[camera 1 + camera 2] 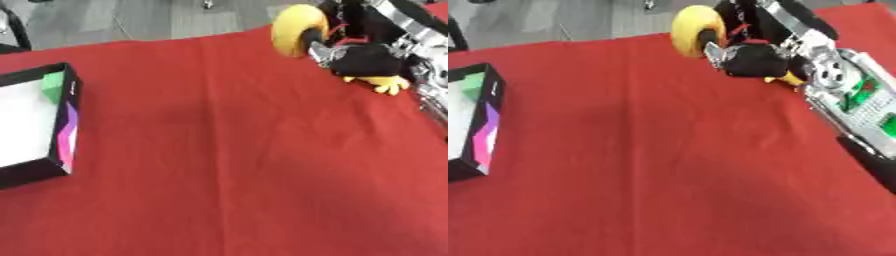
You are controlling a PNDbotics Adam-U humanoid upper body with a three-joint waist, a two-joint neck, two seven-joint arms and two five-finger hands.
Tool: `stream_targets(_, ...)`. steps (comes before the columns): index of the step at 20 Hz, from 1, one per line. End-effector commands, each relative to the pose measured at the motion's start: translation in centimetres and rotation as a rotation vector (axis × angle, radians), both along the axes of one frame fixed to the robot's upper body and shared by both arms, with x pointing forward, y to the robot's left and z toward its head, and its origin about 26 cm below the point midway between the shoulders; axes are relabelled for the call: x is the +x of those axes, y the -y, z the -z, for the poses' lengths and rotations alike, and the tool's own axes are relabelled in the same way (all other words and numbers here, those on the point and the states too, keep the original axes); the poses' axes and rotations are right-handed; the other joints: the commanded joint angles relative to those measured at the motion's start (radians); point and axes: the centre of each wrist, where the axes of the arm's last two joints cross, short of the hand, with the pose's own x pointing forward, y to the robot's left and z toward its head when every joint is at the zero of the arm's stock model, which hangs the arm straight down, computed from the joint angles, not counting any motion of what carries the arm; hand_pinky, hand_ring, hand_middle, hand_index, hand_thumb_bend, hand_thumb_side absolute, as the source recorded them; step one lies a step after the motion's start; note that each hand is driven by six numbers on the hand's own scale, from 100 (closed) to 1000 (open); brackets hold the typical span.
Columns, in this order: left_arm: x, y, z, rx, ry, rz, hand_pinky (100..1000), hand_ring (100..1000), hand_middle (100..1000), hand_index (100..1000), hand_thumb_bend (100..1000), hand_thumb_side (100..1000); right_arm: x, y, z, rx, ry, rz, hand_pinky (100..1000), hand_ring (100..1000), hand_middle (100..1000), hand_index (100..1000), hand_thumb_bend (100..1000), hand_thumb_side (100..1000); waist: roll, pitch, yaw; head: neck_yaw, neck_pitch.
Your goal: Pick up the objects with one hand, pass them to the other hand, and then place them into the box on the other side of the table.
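Note:
A yellow ball [297, 29] and another yellow thing are at the far right of the red table. My right hand [717, 51] comes in from the right and holds the ball with its black and silver fingers. The ball is clear of the cloth. A black box [68, 120] with a white inside and a pink and purple side stands at the left edge. My left hand shows in neither view.
The red cloth [227, 165] covers the table between the box and the ball. My right forearm [846, 95], silver with green parts, lies along the right edge. Grey floor lies beyond the far edge.

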Motion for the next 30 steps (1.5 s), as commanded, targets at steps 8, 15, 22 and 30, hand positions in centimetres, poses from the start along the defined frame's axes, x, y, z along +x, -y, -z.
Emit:
stream_targets(8, -1.8, 4.5, -4.2, 0.064, 0.095, 0.237, 824, 839, 731, 774, 100, 374, -0.5, -2.5, -0.4, -0.015, 0.044, -0.033, 573, 626, 501, 575, 100, 107, 0.01, -0.037, 0.019, -0.017, -0.017)
stream_targets(15, -2.5, 8.6, -5.3, 0.16, 0.044, 0.426, 825, 838, 740, 781, 100, 376, -0.6, -3.6, -0.4, -0.02, 0.058, -0.07, 574, 627, 502, 575, 100, 107, 0.015, -0.039, 0.026, -0.023, -0.014)
stream_targets(22, -2.5, 11.6, -5.1, 0.254, -0.061, 0.549, 826, 837, 746, 790, 100, 428, -0.8, -4.8, -0.3, -0.01, 0.043, -0.138, 575, 629, 503, 577, 100, 126, 0.025, -0.041, 0.033, -0.033, -0.012)
stream_targets(30, -3.1, 14.5, -4.9, 0.308, -0.169, 0.686, 823, 827, 740, 816, 100, 516, -0.9, -5.5, -0.2, -0.031, 0.037, -0.177, 576, 630, 503, 576, 100, 116, 0.031, -0.039, 0.038, -0.034, -0.008)
